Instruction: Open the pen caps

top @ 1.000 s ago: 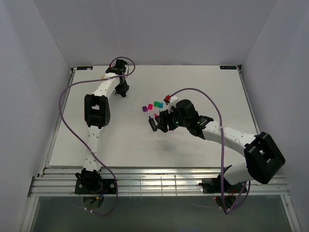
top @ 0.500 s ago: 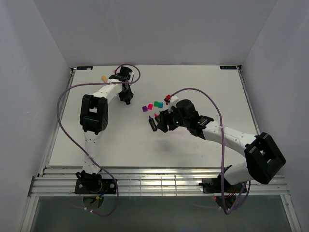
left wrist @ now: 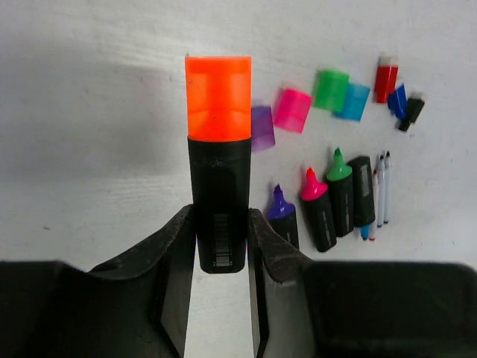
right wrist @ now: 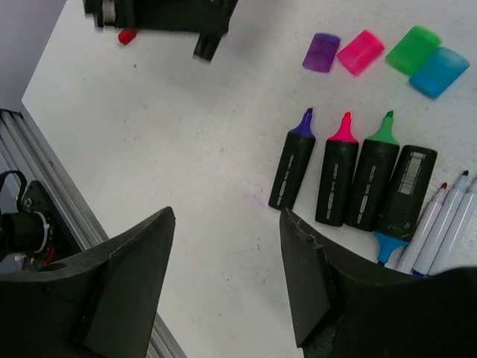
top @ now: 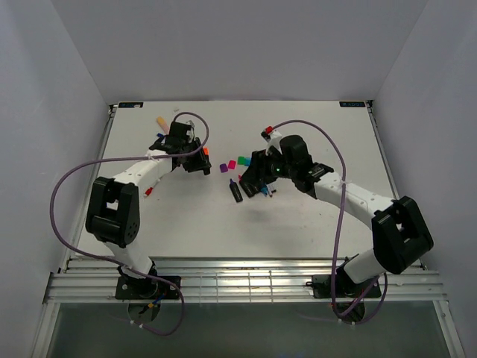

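Two YAM arms, white + black.
L arm (top: 141, 170) & R arm (top: 350, 198): white link tubes, chunky black joint housings, black bases (top: 138, 282) at table's (top: 298, 231) near edge. Purple cable (top: 302, 122) loops along each; fingers (left wrist: 175, 257) matte black, wedge-shaped.

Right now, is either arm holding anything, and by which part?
The left gripper holds the orange-capped highlighter by the end of its black body opposite the cap. The right gripper holds nothing, jaws open.

Top camera looks down from behind the counter's (top: 186, 216) near edge; both wrist cameras (far closer) share the pens (right wrist: 335, 183), seemingly mid-counter.
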Robot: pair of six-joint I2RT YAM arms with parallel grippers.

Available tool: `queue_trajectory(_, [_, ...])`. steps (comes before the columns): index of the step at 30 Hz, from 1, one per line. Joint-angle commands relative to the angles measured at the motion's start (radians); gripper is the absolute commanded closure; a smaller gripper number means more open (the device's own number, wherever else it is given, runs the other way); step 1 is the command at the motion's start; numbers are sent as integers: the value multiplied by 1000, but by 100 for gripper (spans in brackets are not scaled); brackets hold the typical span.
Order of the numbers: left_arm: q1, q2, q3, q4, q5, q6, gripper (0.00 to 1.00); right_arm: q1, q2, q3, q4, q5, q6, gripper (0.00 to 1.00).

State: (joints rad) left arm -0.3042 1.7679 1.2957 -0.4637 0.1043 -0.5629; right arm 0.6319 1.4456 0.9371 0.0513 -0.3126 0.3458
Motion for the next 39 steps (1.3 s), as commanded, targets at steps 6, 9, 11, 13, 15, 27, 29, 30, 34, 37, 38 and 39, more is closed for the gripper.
queue_trajectory(6, [-65,-252,-341,292,205,-18,100,-34,218,218,48,-181,149,36])
queue_trajectory(9, [-90,-323,-409,324,199,-29,100,-32,283,232,122,-224,234,37])
queue_trajectory(11, [-99,-355,-449,338,198,-35,100,-29,312,241,142,-246,271,37])
queue_trajectory(13, [-105,-384,-466,347,198,-40,100,-24,348,256,148,-246,280,37])
queue_trajectory(15, [-110,-398,-478,350,196,-40,100,-21,370,262,145,-235,286,38])
queue_trajectory(27, [-145,-398,-504,365,186,-42,100,-23,394,252,237,-241,338,39])
queue_trajectory(29, [-151,-401,-504,366,184,-45,100,-23,404,272,237,-243,344,39])
queue_trajectory(30, [-153,-404,-506,366,184,-45,100,-21,420,279,234,-241,346,39])
queue_trajectory(34, [-164,-410,-510,366,179,-45,100,-23,456,313,240,-246,363,40])
queue_trajectory(37, [-170,-415,-518,367,173,-46,100,-20,472,327,257,-244,384,40])
queue_trajectory(38, [-171,-415,-521,367,175,-48,100,-18,476,334,256,-244,387,41])
queue_trajectory(39, [-171,-418,-523,367,175,-48,100,-17,487,347,254,-244,389,42])
